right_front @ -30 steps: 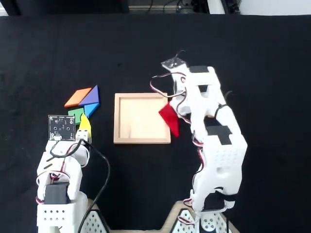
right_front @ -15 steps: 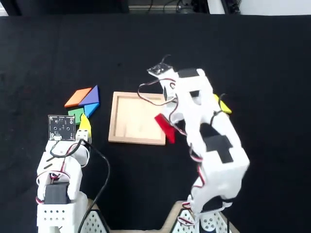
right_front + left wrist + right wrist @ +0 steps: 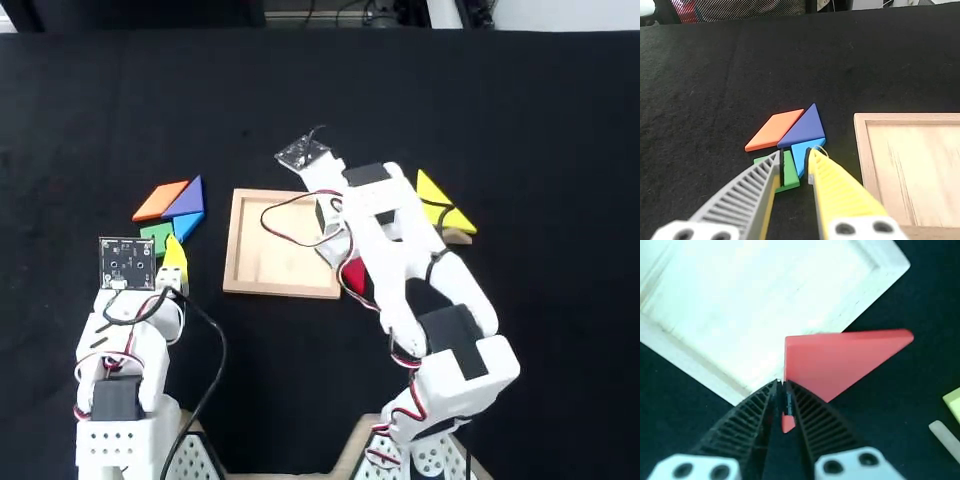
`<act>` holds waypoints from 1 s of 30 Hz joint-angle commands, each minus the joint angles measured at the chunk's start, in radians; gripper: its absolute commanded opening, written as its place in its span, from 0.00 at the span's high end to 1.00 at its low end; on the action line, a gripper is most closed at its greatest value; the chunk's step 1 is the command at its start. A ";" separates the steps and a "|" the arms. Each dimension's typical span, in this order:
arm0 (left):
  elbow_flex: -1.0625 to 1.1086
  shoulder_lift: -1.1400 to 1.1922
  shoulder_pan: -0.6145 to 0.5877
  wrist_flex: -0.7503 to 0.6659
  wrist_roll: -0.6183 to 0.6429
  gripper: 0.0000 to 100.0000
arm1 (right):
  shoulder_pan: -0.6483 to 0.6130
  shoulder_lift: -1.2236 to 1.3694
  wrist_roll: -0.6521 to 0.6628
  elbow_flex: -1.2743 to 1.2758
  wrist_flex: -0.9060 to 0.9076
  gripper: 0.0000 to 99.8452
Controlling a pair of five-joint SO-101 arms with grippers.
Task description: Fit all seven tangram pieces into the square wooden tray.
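Observation:
The square wooden tray (image 3: 231, 245) lies mid-table with nothing in it. My right gripper (image 3: 344, 264) is shut above a red triangle (image 3: 353, 278) at the tray's right edge; in the right wrist view the fingers are over the red triangle's left edge, beside the tray's rim (image 3: 690, 360). An orange parallelogram (image 3: 160, 200), a dark blue triangle (image 3: 190, 195), a light blue triangle (image 3: 187, 225) and a green square (image 3: 154, 238) cluster left of the tray. My left gripper (image 3: 794, 154) hovers slightly open over the green square (image 3: 789, 172) and the light blue triangle (image 3: 801, 152).
A yellow triangle (image 3: 438, 203) and a small beige piece (image 3: 458, 236) lie right of the right arm; their edges also show in the right wrist view. Black cloth covers the table. The tray's corner (image 3: 860, 150) is close to my left gripper.
The right arm swung left, uncovering the yellow triangle behind it. The tray shifted slightly left. The left arm stayed still.

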 commanded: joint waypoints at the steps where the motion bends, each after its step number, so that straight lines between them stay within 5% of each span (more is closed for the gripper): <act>1: 0.018 0.002 0.010 -0.008 -0.006 0.90 | 0.040 -0.061 0.002 -0.010 -0.009 0.99; 11: 0.018 0.002 0.008 -0.008 -0.006 0.90 | 0.216 -0.145 0.021 -0.053 0.028 0.99; 17: 0.018 0.002 0.012 -0.008 -0.006 0.90 | 0.187 -0.044 0.028 0.058 -0.149 0.99; 30: 0.018 0.002 0.008 -0.006 -0.006 0.90 | 0.244 0.079 0.063 -0.010 -0.137 0.99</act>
